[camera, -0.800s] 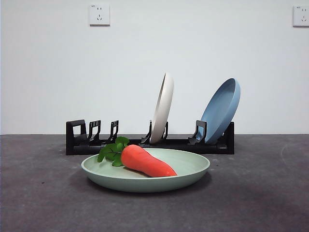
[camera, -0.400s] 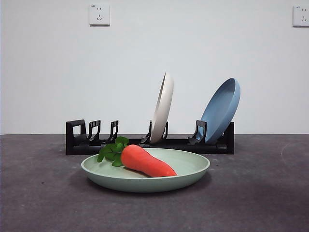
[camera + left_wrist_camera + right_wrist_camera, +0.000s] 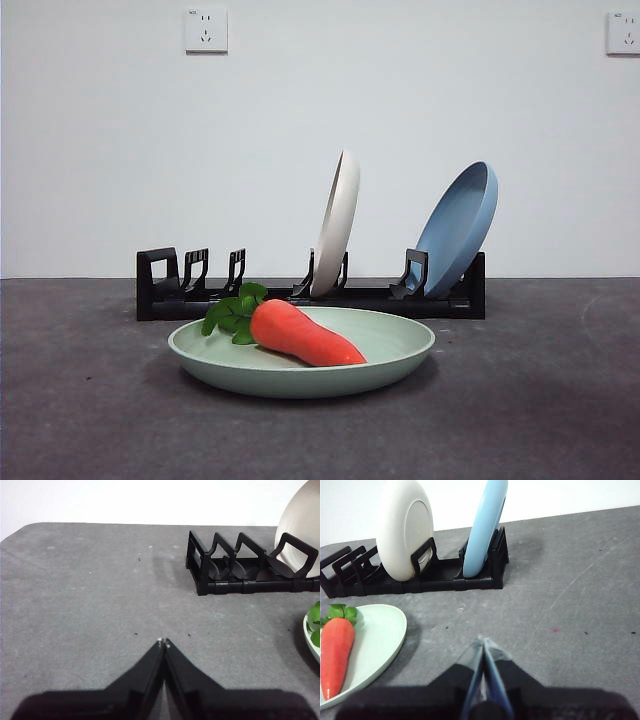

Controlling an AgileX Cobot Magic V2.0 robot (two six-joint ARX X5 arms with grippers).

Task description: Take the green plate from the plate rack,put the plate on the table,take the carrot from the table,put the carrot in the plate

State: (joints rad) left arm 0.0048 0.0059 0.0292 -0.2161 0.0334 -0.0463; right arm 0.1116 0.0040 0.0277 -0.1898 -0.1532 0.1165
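Nearest the front camera, on the dark grey desk, the green plate lies flat, and the carrot rests inside it, leaves toward ten o'clock and tip toward four o'clock. Neither arm shows in this view. Each wrist camera shows its own arm drawn off to one side of the plate: the left tool hangs over bare desk with its jaws pressed together and nothing between them, and the right tool hangs likewise, jaws together and empty. Behind the plate, toward twelve o'clock, the plate rack runs across the desk; a cream-white plate and a blue plate stand in its slots, while the brackets at its nine o'clock end stand vacant.

Judging from this layout, every step looks done: plate out of the rack and on the desk, carrot in the plate. No further grasp seems called for; at most the arms need only stay clear of the plate.
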